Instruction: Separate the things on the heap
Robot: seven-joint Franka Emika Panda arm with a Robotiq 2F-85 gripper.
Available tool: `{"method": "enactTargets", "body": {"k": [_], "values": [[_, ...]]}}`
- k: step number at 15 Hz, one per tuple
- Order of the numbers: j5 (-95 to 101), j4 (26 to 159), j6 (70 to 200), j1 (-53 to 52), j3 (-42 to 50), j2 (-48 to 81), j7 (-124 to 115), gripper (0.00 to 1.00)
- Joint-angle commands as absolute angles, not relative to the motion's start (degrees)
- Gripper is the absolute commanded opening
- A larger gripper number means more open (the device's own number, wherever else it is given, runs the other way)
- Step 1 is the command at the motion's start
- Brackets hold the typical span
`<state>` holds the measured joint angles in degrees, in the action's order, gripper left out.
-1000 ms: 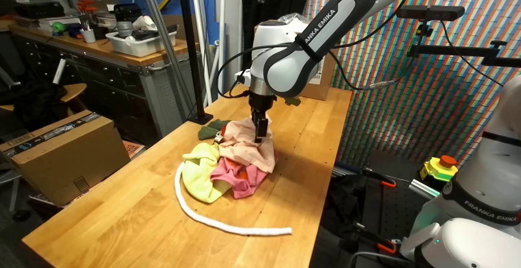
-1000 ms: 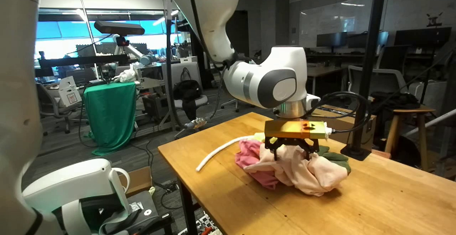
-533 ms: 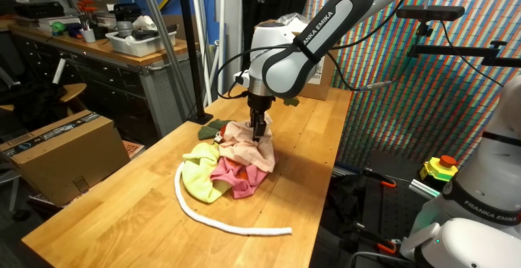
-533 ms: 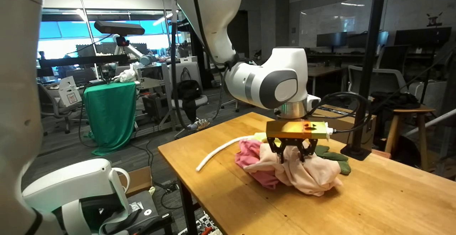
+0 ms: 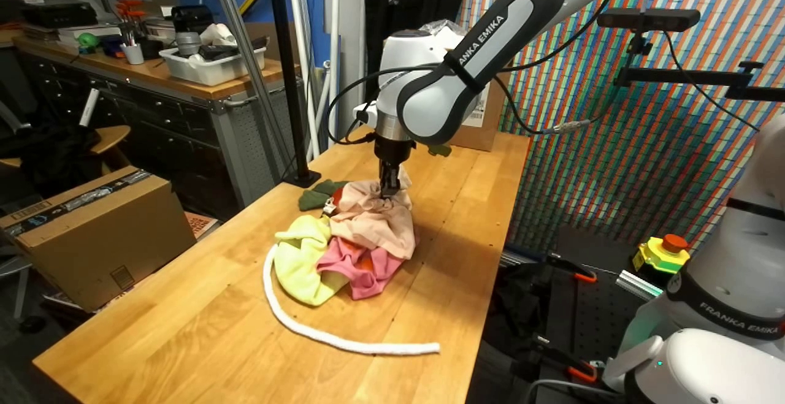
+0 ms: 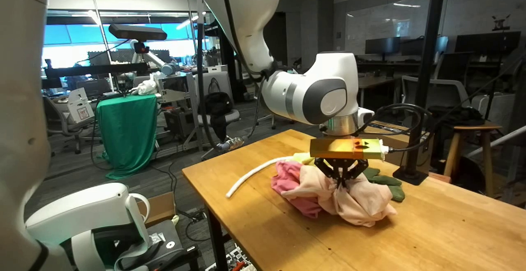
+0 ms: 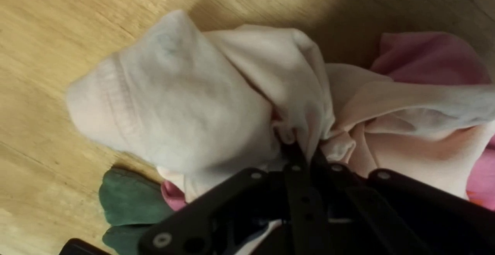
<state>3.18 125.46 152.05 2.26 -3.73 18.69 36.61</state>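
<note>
a: biggest stuff going?
b: wooden table (image 5: pixel 202 306) is stretching across both exterior views. robot arm (image 5: pixel 429 100) is hanging over it.
a: off to the side?
b: brown cardboard box (image 5: pixel 104 238) is sitting beside the table.
a: and the heap (image 5: pixel 349 238)?
b: it's lying on the table right under the arm's end, its pieces overlapping and touching each other.
a: largest piece in there?
b: cream cloth (image 5: pixel 374 223), looking peachy. it's lying over part of the others and bunching up in the middle.
a: rest of them?
b: yellow-green cloth (image 5: pixel 300 263) is sitting next to it. pink-red cloth (image 5: pixel 359 278) is sticking out from under the cream one, touching both.
a: where's the rope (image 5: pixel 325 337) going?
b: off-white, curving across bare wood, one end meeting the yellow-green cloth, the other lying well apart from the heap.
a: gripper (image 6: pixel 341 184)?
b: pointing straight down into the cream cloth.
a: anything small nearby?
b: dark green piece (image 6: pixel 384 180) is lying at the heap's edge. can't tell what it is.
a: fingers (image 7: pixel 292 152) holding anything?
b: yep, they're pinching a fold of the cream cloth. wrist view is showing fabric gathering into creases at the tips.
</note>
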Motion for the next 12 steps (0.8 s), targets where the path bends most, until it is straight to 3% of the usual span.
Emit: {"method": "enactTargets", "body": {"k": [1,12], "values": [[5.77,125.66,152.59,2.42,-2.84,17.50,32.85,0.07],[14.43,131.92,164.31,1.29,0.92,-0.71,14.19,0.06]]}}
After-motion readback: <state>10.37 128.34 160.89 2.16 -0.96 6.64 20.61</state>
